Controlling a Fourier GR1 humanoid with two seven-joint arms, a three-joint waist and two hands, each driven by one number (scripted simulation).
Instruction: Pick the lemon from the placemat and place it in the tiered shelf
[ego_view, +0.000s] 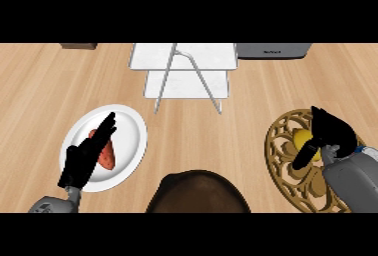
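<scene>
A yellow lemon (304, 141) lies on the round golden openwork placemat (284, 165) at the right. My right hand (330, 131) hovers over it with fingers straight and thumb reaching down along the lemon's near side; nothing is gripped. The white tiered shelf (183, 70) with grey wire legs stands at the back centre. My left hand (85, 160) rests open over a white plate at the left, fingers pointing up.
The white plate (129, 135) holds a reddish-orange sweet potato (107, 156), partly hidden by my left hand. A dark brown round object (196, 192) sits at the front centre. A grey appliance (272, 51) stands at the back right, a dark item (79, 46) at the back left.
</scene>
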